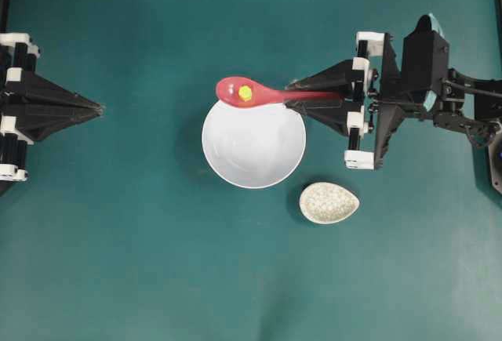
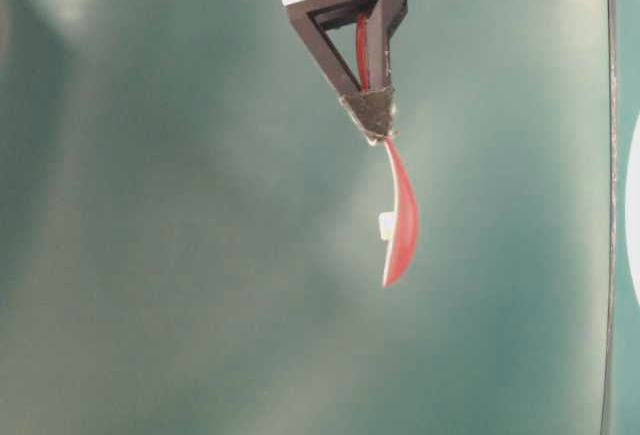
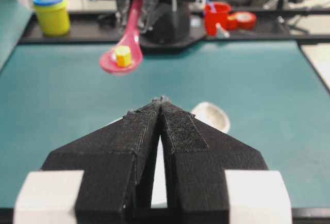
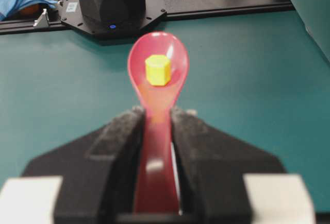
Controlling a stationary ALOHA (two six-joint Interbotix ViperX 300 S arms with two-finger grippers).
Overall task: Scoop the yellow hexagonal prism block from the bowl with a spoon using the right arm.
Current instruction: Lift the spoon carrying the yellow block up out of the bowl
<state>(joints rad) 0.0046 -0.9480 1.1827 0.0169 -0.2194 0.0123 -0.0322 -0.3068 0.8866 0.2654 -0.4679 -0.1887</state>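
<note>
With your right gripper (image 4: 154, 131) clamped on the spoon (image 1: 259, 94), any tilt rolls the yellow hexagonal prism block (image 1: 245, 92) back toward the bowl (image 1: 253, 146).

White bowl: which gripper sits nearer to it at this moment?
Right. The right gripper hangs just off the white bowl at its upper-right rim, shut on the spoon. The left gripper, shut, sits well off to the bowl's left.

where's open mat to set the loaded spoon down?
Bare mat between the left claw and the bowl, plus the whole strip below the bowl and speckled dish. Crowded around the right claw, spoon and bowl rim.
</note>
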